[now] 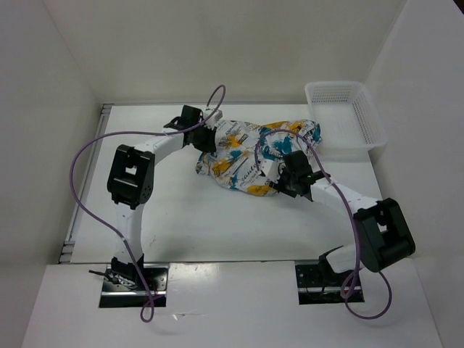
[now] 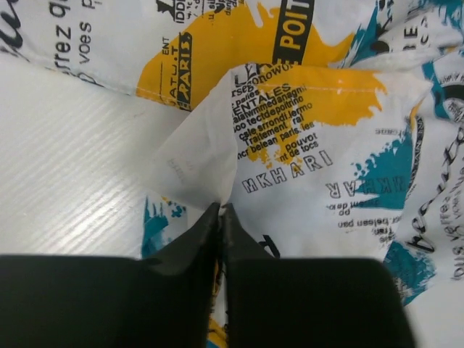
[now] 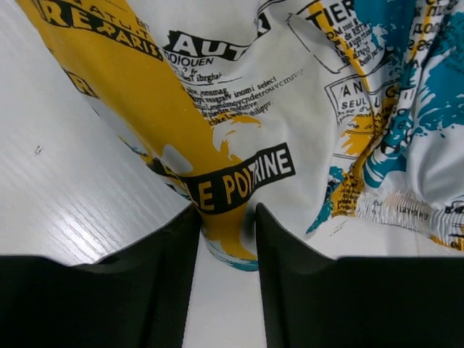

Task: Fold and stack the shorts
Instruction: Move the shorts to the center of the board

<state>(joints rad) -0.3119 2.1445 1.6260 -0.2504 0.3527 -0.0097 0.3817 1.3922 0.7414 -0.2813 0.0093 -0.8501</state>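
Note:
The shorts [image 1: 250, 148], white with teal, orange-yellow and black print, lie crumpled at the middle back of the table. My left gripper [image 1: 206, 138] is at their left end. In the left wrist view its jaws [image 2: 220, 209] are pressed together on a thin white corner of the shorts [image 2: 304, 145]. My right gripper [image 1: 278, 177] is at the near right edge of the shorts. Seen from the right wrist, the gripper [image 3: 225, 217] is closing on a bunched yellow and black fold of the shorts [image 3: 217, 109] between its fingers, low over the table.
A white plastic mesh basket [image 1: 362, 119] stands at the back right corner, just right of the shorts. White walls close in the table on the left, back and right. Purple cables loop over both arms.

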